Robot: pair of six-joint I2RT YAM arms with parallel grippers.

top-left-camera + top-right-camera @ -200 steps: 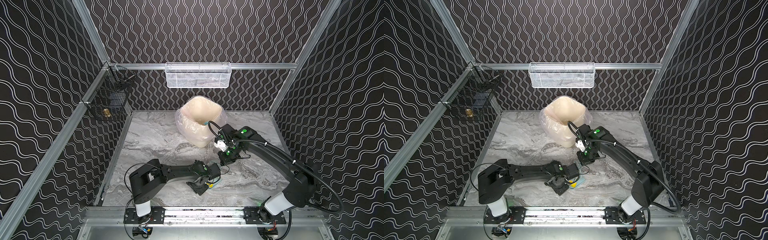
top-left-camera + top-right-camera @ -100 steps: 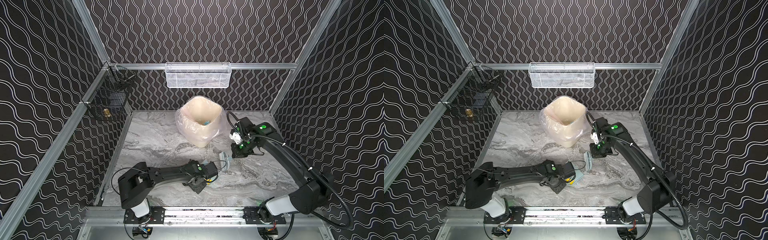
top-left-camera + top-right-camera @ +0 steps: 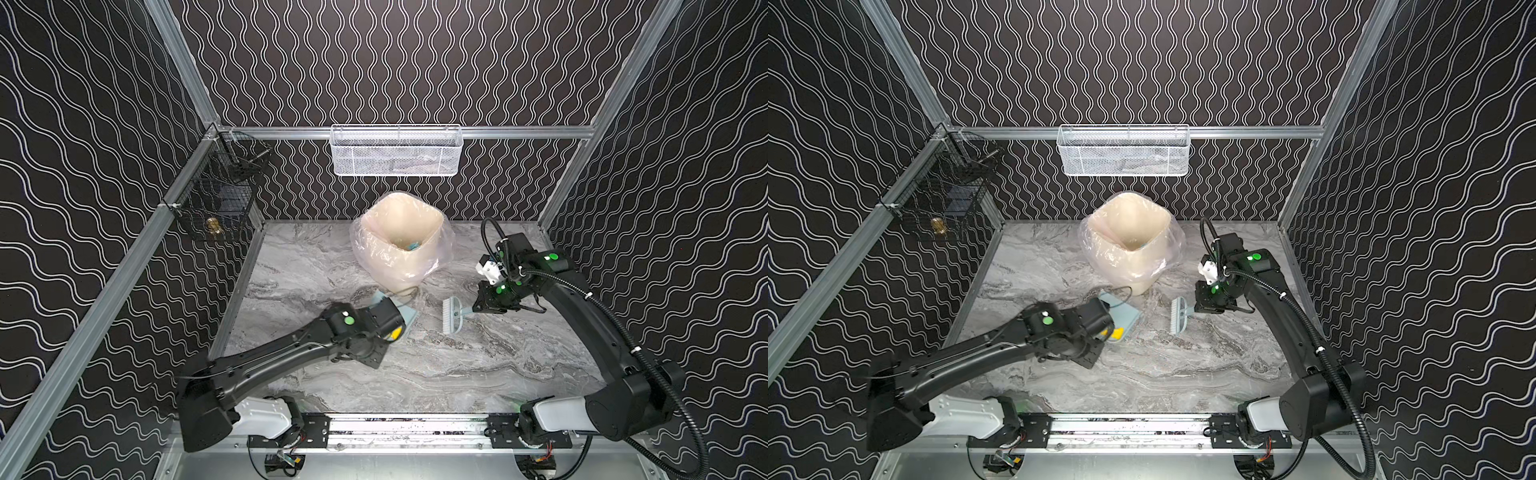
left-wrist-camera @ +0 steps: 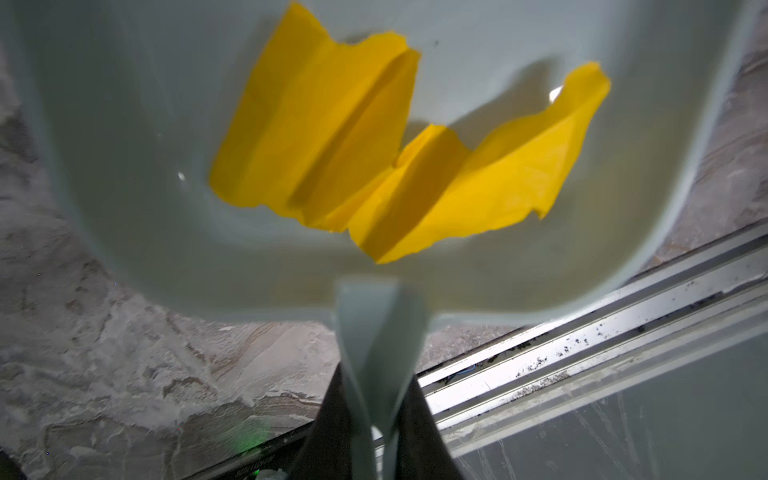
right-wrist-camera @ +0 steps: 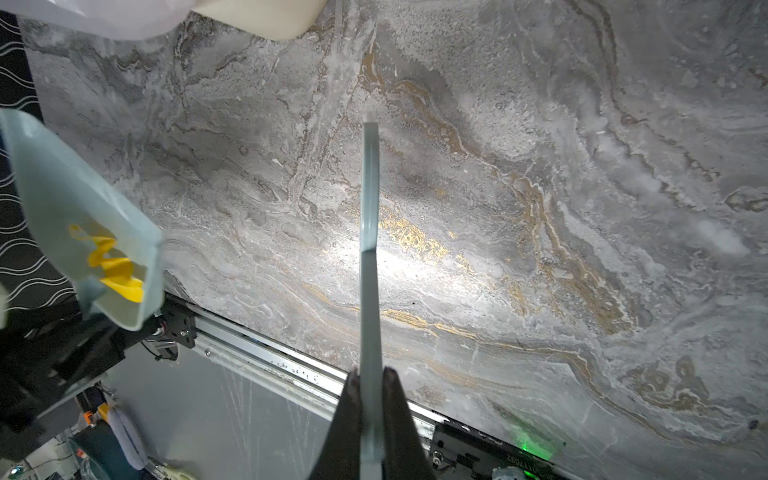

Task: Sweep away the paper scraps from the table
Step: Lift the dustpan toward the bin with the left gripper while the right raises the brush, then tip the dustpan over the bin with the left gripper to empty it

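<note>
The dustpan point(image 4: 124, 124) was clamped by its handle in the left gripper point(image 4: 376, 374) in front of the waste bin point(image 3: 390, 216), a yellow paper scrap point(image 4: 324, 137) lying loose in it. The brush point(image 3: 451, 316) was pinched by the right gripper point(image 5: 371, 376) beside the bin. Were the pan tipped short of the bin's rim, the scrap could be spilled onto the table point(image 3: 457, 374).

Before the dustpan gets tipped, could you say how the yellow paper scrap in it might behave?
The yellow paper scrap looks thin and creased, so it is probably light and floppy. Lying loose on the smooth dustpan, it would likely slide out easily and perhaps flutter.
</note>
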